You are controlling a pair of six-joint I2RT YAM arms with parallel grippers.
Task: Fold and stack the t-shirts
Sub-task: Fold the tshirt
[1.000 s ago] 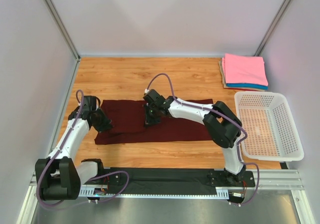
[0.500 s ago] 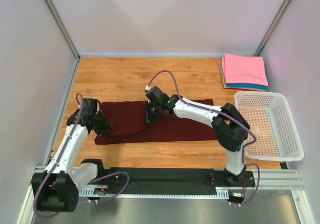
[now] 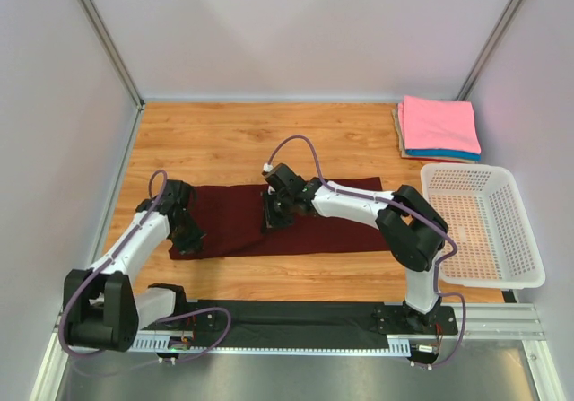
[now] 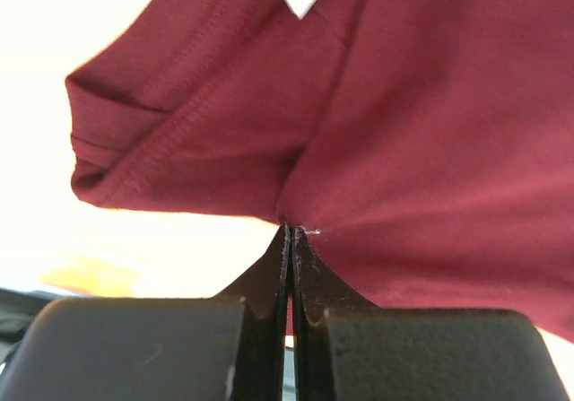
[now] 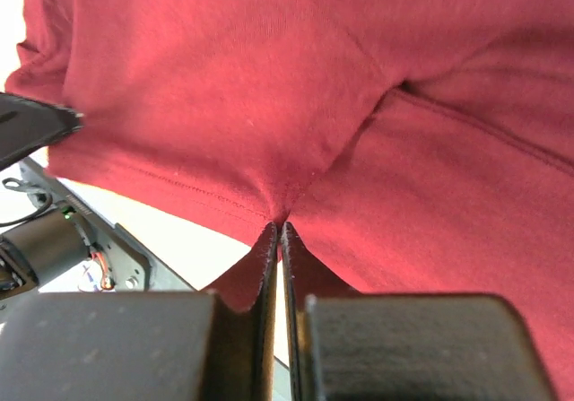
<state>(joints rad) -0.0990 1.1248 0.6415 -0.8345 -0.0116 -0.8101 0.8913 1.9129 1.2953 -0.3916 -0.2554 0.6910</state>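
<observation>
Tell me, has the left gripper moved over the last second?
Yes. The left gripper, shut on the maroon shirt, has shifted a little nearer the table front edge.

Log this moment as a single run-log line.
left hand: shut on maroon t-shirt | right hand: shut on maroon t-shirt | folded t-shirts: stacked, far right corner

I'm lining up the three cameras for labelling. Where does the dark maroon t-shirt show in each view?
Top external: maroon t-shirt spread left of centre.
Left wrist: fills top and right, pinched by left gripper.
Right wrist: fills most of frame, pinched by right gripper.
Shared landmark: those pinch points, at the shirt's left end and middle from above.
</observation>
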